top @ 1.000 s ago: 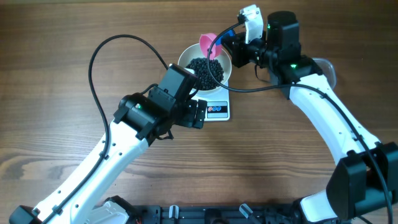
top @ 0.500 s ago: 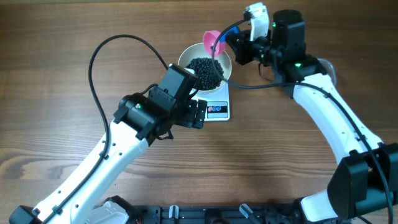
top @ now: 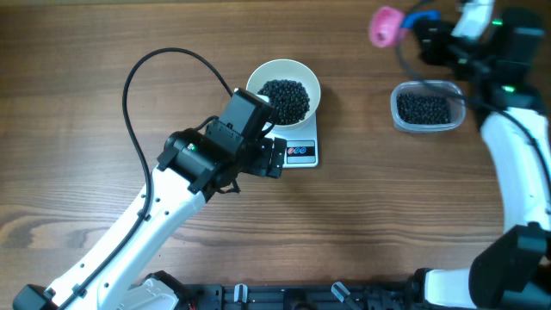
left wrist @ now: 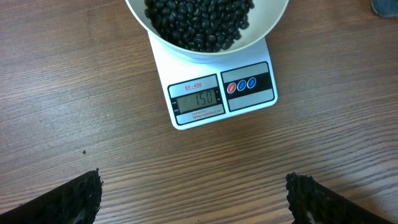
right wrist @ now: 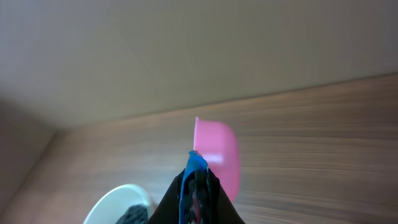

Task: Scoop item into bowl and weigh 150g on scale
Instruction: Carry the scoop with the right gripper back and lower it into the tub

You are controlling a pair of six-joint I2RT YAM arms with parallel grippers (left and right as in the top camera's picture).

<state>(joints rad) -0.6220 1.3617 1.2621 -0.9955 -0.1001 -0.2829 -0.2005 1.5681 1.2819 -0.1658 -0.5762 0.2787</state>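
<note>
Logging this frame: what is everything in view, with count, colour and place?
bowl: one, white, on the scale
beans: many, black, heaped in the bowl; more in the tub
scale: one, white, mid-table, display reads 150
tub: one, clear, right of the scale, apart from it
scoop: one, pink, far right, off the table
table: one, brown wood, under everything
cables: two, black, one looping on each arm
left claw: one, black, open, before the scale
right claw: one, black, shut on the scoop
</note>
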